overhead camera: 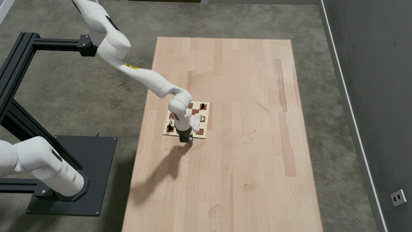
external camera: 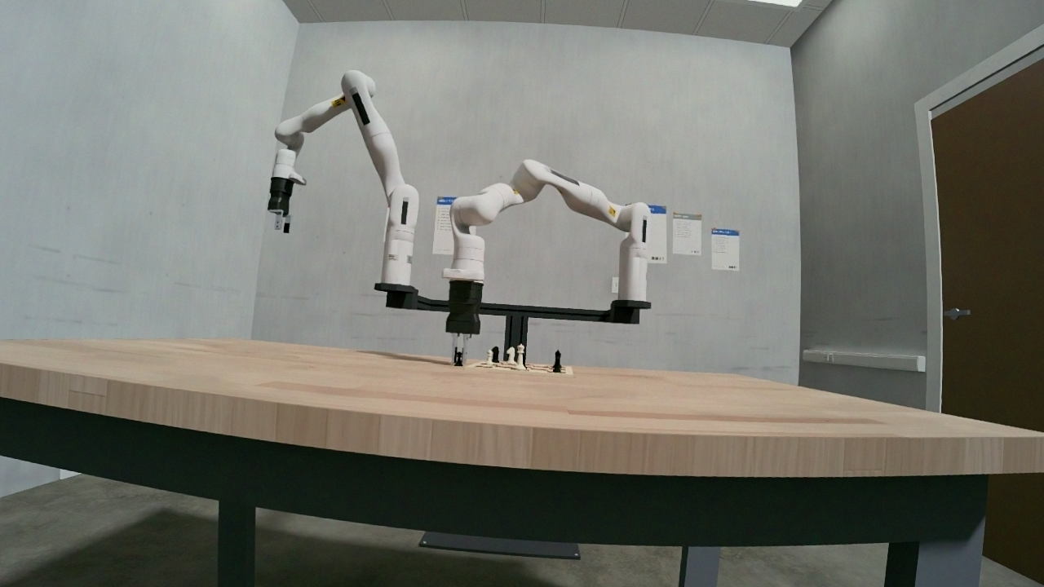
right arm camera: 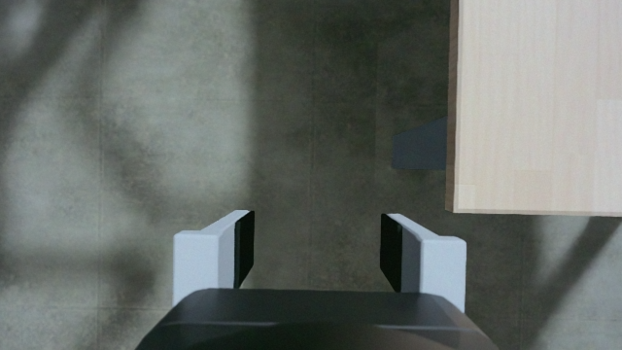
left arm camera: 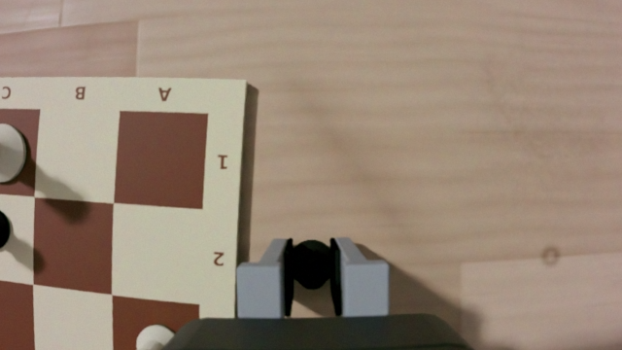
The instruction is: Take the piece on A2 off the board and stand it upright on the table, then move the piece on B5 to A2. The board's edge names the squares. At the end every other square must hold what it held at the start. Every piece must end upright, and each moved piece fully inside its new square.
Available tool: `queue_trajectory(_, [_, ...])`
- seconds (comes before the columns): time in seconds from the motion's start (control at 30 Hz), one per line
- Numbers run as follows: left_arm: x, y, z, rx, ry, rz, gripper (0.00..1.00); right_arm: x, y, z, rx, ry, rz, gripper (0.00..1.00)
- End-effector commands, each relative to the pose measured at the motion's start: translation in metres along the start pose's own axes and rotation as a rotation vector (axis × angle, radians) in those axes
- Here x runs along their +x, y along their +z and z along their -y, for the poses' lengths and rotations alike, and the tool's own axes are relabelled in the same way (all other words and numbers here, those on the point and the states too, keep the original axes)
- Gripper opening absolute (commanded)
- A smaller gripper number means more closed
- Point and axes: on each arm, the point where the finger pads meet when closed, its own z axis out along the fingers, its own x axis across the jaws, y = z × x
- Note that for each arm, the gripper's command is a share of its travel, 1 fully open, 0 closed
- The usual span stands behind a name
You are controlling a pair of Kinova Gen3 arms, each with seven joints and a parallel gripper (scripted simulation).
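A black chess piece (left arm camera: pixel 312 272) (external camera: pixel 458 357) stands upright, seemingly on the table, just outside the board's edge beside A2. My left gripper (left arm camera: pixel 311 265) (external camera: pixel 459 362) is slightly open around it, a finger close on each side. Square A2 (left arm camera: pixel 157 248) is bare on the board (left arm camera: pixel 223 209) (overhead camera: pixel 208 115). A white piece (overhead camera: pixel 170 121) stands upright on B5, partly hidden by my left arm in the top view. My right gripper (right arm camera: pixel 317 239) (external camera: pixel 281 223) is open and empty, high up beyond the table's edge.
A black piece (overhead camera: pixel 170 127) stands on A5, beside B5. A white piece (left arm camera: pixel 155 337) is on A3, another white piece (left arm camera: pixel 9 153) (overhead camera: pixel 201 118) on C1, and a black piece (left arm camera: pixel 4 228) at C2. A black piece (overhead camera: pixel 202 106) (external camera: pixel 557 361) stands at E1.
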Motion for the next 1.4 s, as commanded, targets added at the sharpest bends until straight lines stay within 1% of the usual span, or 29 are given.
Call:
queue_trajectory(0.0, [0.001, -0.002, 0.001, 0.002, 0.000, -0.002, 0.54, 0.000, -0.001, 0.000, -0.002, 0.000, 0.000, 1.00])
queue_trajectory(0.07, [0.001, -0.002, 0.001, 0.002, 0.000, -0.002, 0.54, 0.000, -0.001, 0.000, -0.002, 0.000, 0.000, 1.00])
queue_trajectory(0.1, [0.001, -0.002, 0.001, 0.002, 0.000, -0.002, 0.68, 0.000, -0.001, 0.000, -0.002, 0.000, 0.000, 1.00])
queue_trajectory(0.5, [0.001, -0.002, 0.001, 0.002, 0.000, -0.002, 0.68, 0.000, -0.001, 0.000, -0.002, 0.000, 0.000, 1.00])
queue_trajectory(0.63, [0.001, -0.006, 0.001, 0.002, 0.000, -0.002, 0.68, 0.000, -0.001, 0.000, -0.002, 0.000, 0.000, 1.00])
queue_trajectory(0.77, [0.001, -0.019, 0.001, 0.002, 0.000, -0.002, 0.68, 0.000, -0.001, 0.000, -0.002, 0.000, 0.000, 1.00])
queue_trajectory(0.97, [0.001, -0.050, 0.001, 0.002, 0.000, -0.002, 0.68, 0.000, -0.001, 0.000, -0.002, 0.000, 0.000, 1.00])
queue_trajectory(1.03, [0.001, -0.050, 0.001, 0.002, 0.000, -0.002, 0.68, 0.000, -0.001, 0.000, -0.002, 0.000, 0.000, 1.00])
queue_trajectory(1.23, [0.001, -0.080, 0.001, 0.002, 0.000, -0.002, 0.68, 0.000, -0.001, 0.000, -0.002, 0.000, 0.000, 1.00])
queue_trajectory(1.37, [0.001, -0.090, 0.001, 0.002, 0.000, -0.002, 0.68, 0.000, -0.001, 0.000, -0.002, 0.000, 0.000, 1.00])
